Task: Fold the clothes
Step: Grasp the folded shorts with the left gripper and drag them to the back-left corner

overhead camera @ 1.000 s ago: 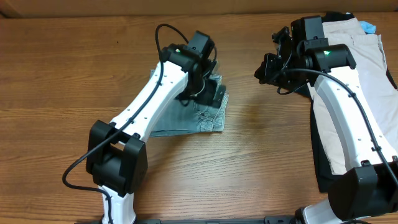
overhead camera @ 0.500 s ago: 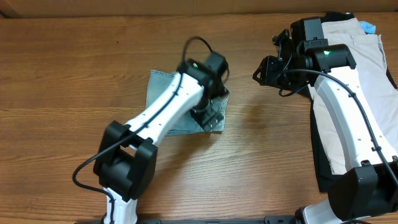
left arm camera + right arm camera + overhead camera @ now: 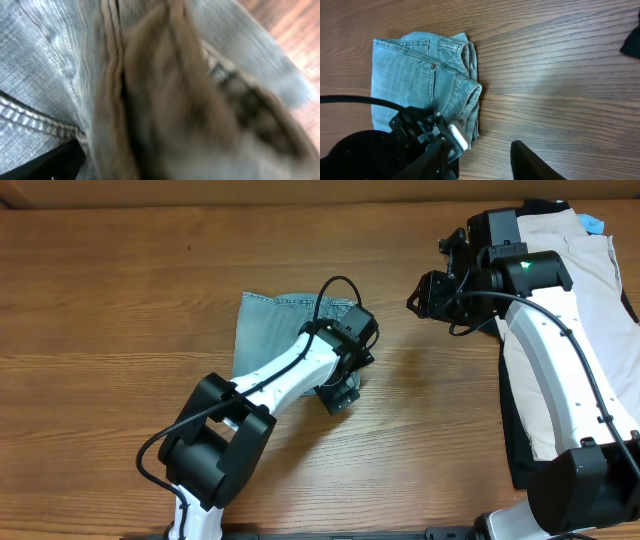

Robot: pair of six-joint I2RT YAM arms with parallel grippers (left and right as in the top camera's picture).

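Note:
The light-blue denim shorts (image 3: 272, 330) lie folded into a rough square on the wooden table, left of centre. My left arm reaches across them. My left gripper (image 3: 338, 392) is at their lower right corner. The left wrist view is blurred and filled with denim (image 3: 55, 60) and a brownish fold. One dark finger shows at its far lower left, so the jaws look spread. My right gripper (image 3: 425, 295) hovers over bare table to the right of the shorts, open and empty. Its view shows the shorts (image 3: 420, 75) and both fingers (image 3: 485, 160) apart.
Beige shorts (image 3: 590, 290) lie at the right edge under my right arm, on a black garment (image 3: 515, 450). A small blue item (image 3: 593, 223) lies at the far right corner. A black corner shows in the right wrist view (image 3: 632, 42).
My left gripper has swept from the top right of the shorts down to their lower right corner. The shorts have stayed put. The right arm has barely moved.

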